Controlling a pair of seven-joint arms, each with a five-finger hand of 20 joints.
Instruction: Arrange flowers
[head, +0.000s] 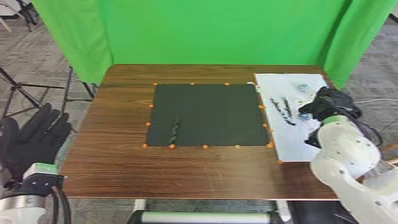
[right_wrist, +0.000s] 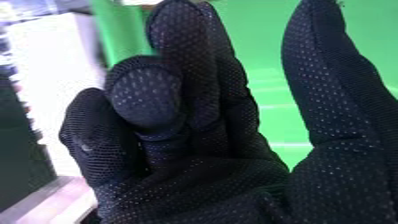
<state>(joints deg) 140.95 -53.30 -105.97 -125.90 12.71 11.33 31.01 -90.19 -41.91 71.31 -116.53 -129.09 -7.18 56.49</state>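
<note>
Fingers are spreading straight and open on the left hand (head: 27, 150) in the head view, beside the brown surface (head: 107, 170). A green curtain (head: 213, 35) is hanging behind. The right hand (head: 330, 105) is covering part of a white sheet (head: 298, 147); a clear item (head: 303, 87) near it is staying too small to identify. Dark, slender stems are lying flat: one stem (head: 174, 132) on a black mat (head: 213, 107), two stems (head: 288, 107) on the sheet.

In the right wrist view, the right hand's fingers (right_wrist: 147, 95) are bending loosely, the thumb standing apart, against green.

Right hand (head: 330, 103), fingers loosely bent, thumb apart, before a green curtain (right_wrist: 265, 47); beyond, white sheet (right_wrist: 55, 65) beside dark mat (right_wrist: 22, 155).
</note>
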